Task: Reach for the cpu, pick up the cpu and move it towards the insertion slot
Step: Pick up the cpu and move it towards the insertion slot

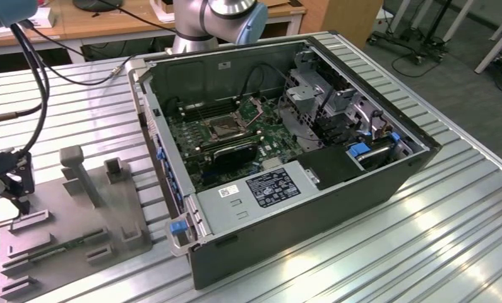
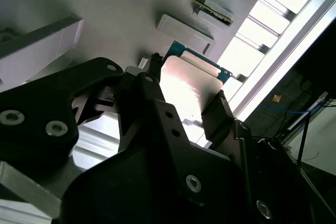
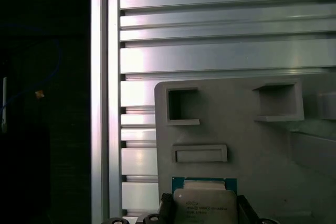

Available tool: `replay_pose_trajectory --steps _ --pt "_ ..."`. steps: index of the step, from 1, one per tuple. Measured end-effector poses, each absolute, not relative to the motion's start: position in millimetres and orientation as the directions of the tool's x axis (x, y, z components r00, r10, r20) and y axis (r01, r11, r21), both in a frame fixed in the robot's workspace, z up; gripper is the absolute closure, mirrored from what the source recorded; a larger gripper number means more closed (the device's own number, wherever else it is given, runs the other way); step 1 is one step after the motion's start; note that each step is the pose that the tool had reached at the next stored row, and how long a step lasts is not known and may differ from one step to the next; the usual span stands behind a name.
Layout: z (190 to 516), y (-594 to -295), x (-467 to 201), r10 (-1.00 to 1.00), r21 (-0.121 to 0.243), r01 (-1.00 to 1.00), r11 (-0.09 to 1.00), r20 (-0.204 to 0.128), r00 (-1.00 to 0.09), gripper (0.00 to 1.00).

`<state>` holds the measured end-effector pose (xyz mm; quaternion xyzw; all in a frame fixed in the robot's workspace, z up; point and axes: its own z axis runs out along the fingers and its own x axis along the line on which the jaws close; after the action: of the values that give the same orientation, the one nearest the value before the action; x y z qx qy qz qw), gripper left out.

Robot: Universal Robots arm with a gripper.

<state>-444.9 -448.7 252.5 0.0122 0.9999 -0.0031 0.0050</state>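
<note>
End effector [image 2: 186, 80] low, pointing down, fingers [image 2: 218, 115] clamped on the cpu [image 2: 185, 90]

Slatted metal table [image 1: 453, 252], computer case [image 1: 318, 202], grey tray [image 1: 107, 211]

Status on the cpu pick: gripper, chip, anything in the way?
Copy: gripper shut on the cpu, at the grey tray. The insertion slot lies inside the open computer case. Its wall stands between tray and slot.
</note>
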Motion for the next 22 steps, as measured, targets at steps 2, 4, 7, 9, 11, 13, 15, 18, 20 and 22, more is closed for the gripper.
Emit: replay_pose_trajectory --steps 2,4,7,9,11,13,15,18,20,22 --pt "253.0 -448.7 -444.9 0.024 -0.006 0.025 1.0 -0.01 -1.0 0.45" --pt "253.4 -448.7 -444.9 0.024 -0.006 0.024 1.0 -0.01 -1.0 0.45" --pt "253.9 -448.7 -444.9 0.024 -0.006 0.024 1.0 -0.01 -1.0 0.45" --pt "254.3 -448.7 -444.9 0.024 -0.006 0.024 1.0 -0.01 -1.0 0.45" --pt "261.2 -448.7 -444.9 0.024 -0.006 0.024 1.0 -0.01 -1.0 0.45" --pt "261.5 -448.7 -444.9 0.024 -0.006 0.024 1.0 -0.01 -1.0 0.45" --pt "262.0 -448.7 -444.9 0.024 -0.006 0.024 1.0 -0.01 -1.0 0.45" --pt "262.5 -448.7 -444.9 0.024 -0.006 0.025 1.0 -0.01 -1.0 0.45" --pt "263.1 -448.7 -444.9 0.024 -0.006 0.024 1.0 -0.01 -1.0 0.45" --pt "263.8 -448.7 -444.9 0.024 -0.006 0.024 1.0 -0.01 -1.0 0.45"
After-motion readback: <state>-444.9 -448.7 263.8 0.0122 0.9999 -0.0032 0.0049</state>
